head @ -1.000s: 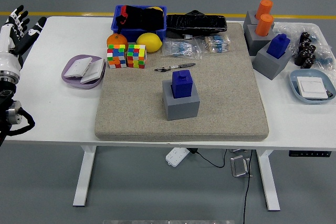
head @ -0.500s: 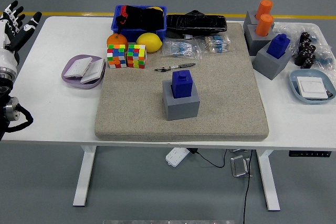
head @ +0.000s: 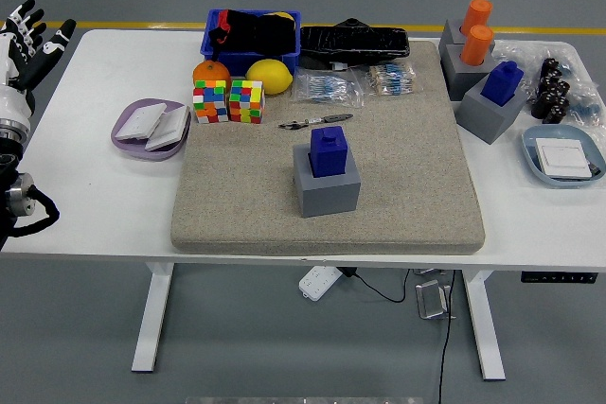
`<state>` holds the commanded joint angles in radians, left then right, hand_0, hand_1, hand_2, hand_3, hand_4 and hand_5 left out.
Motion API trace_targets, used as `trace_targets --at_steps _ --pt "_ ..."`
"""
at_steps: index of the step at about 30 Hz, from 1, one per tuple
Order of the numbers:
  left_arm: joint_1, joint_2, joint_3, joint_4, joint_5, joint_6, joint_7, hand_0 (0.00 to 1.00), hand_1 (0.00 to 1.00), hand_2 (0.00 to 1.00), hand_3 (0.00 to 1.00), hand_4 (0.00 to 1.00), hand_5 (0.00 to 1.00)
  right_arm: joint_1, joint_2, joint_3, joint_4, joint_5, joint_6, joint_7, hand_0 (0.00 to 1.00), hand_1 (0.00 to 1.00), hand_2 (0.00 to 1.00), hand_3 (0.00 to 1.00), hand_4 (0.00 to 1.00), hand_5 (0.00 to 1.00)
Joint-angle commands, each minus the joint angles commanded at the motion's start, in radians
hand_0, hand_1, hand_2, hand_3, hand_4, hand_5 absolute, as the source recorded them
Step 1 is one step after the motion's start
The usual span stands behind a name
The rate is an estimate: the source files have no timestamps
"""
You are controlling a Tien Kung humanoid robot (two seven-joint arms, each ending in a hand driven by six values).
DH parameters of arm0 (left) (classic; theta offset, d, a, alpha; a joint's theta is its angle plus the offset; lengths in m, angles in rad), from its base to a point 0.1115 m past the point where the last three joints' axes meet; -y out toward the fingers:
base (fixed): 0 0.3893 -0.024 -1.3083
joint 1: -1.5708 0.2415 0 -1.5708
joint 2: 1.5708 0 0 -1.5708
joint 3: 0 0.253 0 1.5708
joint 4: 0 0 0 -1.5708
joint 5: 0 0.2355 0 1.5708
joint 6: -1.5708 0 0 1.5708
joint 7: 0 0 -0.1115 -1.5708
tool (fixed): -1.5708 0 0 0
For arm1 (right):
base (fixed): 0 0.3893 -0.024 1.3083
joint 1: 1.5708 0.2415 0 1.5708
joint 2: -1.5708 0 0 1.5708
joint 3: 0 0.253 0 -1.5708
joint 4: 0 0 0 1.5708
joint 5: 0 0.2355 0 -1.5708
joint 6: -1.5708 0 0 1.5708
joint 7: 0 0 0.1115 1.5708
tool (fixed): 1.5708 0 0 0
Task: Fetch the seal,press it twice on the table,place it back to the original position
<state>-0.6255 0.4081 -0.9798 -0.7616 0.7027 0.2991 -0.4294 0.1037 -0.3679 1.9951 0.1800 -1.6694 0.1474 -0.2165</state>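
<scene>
Blue seal (head: 329, 150) on grey block (head: 326, 184), beige mat (head: 398, 167), white table (head: 104, 186).

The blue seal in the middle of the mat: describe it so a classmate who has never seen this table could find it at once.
Start at the large beige mat covering the table's centre. Near its middle stands a grey block holder with the blue seal upright in its top. Another blue seal sits at the mat's right edge beside two orange ones; this one stands alone.

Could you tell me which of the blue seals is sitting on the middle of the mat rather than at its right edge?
The blue seal in the grey holder at the mat's centre. The other blue seal sits in a holder by the orange seals.
</scene>
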Motion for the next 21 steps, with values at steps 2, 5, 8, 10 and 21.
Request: trace_targets --at_steps 2,5,8,10,21 --pt "-0.003 0.002 0.004 0.0 -0.001 0.0 0.001 0.943 0.923 0.924 0.948 0.931 0.468 0.0 0.001 0.001 0.0 0.001 0.001 0.0 0.787 0.72 0.725 0.661 0.807 0.486" --pt "-0.005 0.004 0.013 0.002 -0.001 -0.002 0.005 0.943 0.923 0.924 0.948 0.931 0.468 0.0 0.001 0.002 0.0 0.0 0.001 -0.002 0.787 0.72 0.725 0.661 0.807 0.486" --pt "-0.003 0.003 0.014 0.002 -0.002 -0.001 0.004 0.943 0.922 0.918 0.944 0.93 0.465 -0.001 0.002 0.003 0.0 0.0 0.002 -0.003 0.787 0.72 0.725 0.661 0.806 0.486" --pt "-0.002 0.002 0.013 0.003 -0.003 -0.001 0.003 0.943 0.922 0.918 0.944 0.93 0.465 -0.001 0.002 0.002 0.0 0.0 0.002 -0.004 0.787 0.72 0.725 0.661 0.806 0.486" --pt "0.008 -0.001 0.014 0.001 -0.008 -0.002 0.003 0.942 0.919 0.914 0.943 0.928 0.464 -0.003 0.004 0.003 0.0 -0.004 0.003 -0.006 0.787 0.72 0.725 0.661 0.805 0.484"
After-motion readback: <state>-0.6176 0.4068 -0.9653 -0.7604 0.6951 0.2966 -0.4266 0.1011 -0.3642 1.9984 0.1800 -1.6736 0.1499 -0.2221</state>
